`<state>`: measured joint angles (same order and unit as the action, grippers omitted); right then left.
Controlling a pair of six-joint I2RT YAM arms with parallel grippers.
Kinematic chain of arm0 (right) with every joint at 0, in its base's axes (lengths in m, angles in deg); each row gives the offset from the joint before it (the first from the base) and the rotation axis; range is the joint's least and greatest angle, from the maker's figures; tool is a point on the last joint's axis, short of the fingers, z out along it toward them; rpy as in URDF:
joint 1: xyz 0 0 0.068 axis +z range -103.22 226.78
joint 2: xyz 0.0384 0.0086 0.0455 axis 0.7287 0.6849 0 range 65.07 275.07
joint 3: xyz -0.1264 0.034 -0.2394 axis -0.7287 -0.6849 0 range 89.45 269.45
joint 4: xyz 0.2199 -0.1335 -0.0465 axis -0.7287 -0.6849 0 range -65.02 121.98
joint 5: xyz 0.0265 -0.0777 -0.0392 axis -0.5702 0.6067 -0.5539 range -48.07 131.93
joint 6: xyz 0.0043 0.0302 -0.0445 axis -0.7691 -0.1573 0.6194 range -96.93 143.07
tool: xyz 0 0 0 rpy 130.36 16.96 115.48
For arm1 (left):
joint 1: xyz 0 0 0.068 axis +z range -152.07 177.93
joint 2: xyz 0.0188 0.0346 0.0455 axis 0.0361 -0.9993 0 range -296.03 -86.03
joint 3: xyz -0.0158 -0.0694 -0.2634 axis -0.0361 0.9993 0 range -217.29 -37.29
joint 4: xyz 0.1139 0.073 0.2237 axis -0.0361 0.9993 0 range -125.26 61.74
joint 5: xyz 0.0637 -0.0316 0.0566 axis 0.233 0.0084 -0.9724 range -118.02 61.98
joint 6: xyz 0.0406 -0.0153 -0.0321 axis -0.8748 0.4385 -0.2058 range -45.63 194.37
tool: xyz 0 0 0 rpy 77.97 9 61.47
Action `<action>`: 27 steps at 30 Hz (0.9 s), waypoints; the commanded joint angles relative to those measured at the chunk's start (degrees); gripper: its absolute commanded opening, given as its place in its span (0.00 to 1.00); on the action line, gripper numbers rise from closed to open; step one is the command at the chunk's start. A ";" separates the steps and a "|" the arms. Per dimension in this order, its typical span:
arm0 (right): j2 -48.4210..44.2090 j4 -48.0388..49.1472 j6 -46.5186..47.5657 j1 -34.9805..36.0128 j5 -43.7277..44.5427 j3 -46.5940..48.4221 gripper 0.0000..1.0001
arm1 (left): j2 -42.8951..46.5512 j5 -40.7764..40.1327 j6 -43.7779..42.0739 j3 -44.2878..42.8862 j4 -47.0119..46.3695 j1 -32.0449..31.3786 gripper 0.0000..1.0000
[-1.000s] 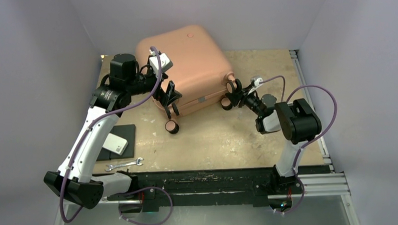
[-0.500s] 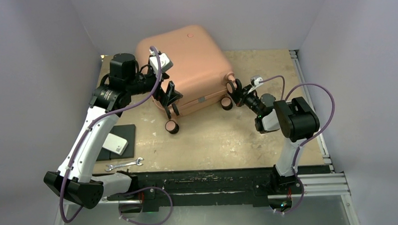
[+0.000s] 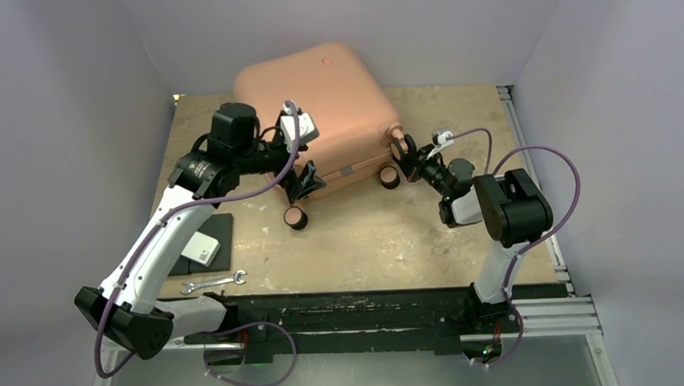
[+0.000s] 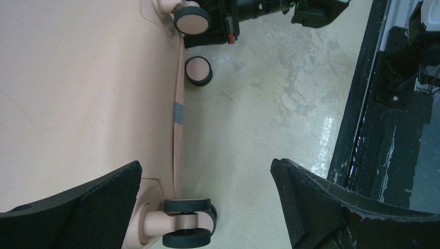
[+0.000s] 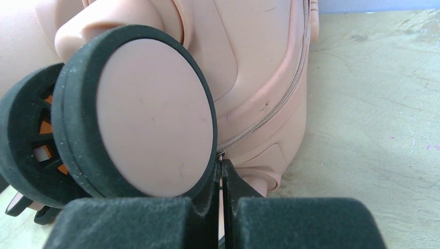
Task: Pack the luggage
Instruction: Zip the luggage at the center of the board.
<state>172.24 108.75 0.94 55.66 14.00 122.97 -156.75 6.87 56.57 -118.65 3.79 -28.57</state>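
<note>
While left jaws wide astride luggage edge, right jaws shut at zipper.

Pale lilac walls on three sides — scuffed plywood tabletop, black front rail

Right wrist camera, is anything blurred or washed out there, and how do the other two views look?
Right wrist view: the wheel looms huge from closeness yet looks fairly sharp, and the upper left corner is washed out. Left wrist view: sharp, with a bright glare streak on the table and a pale, flat-lit suitcase. Top view: even light, soft shadows, no glare.
</note>
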 commanded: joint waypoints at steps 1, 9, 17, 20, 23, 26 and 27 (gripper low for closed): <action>-1.71 -2.61 0.40 -0.31 2.25 1.88 0.00 | -0.25 -3.12 -3.91 2.92 2.08 -3.47 0.99; -1.36 -3.44 1.04 -0.55 1.83 2.30 0.00 | -4.89 -5.81 -7.52 5.83 4.83 -9.15 0.96; -1.88 -3.85 0.16 -1.20 1.91 2.42 0.00 | -8.67 -18.53 -9.32 7.35 5.95 -10.17 0.89; -1.80 -5.04 -0.49 -1.50 1.98 3.00 0.00 | -7.34 -22.90 -9.05 9.59 4.28 -10.18 0.89; -1.79 -6.42 -0.93 -1.76 2.33 3.78 0.00 | -7.22 -26.06 -8.73 11.70 3.97 -10.23 0.82; -2.25 -6.91 -1.33 -1.94 2.61 3.83 0.00 | -7.60 -27.81 -8.47 13.56 4.93 -10.23 0.72; -2.38 -7.16 -1.41 -2.05 2.73 3.80 0.00 | -7.59 -28.63 -8.35 14.01 5.43 -10.15 0.69</action>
<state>171.63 105.49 -0.39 54.31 12.32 124.06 -165.77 -15.23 47.54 -107.18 5.91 -39.15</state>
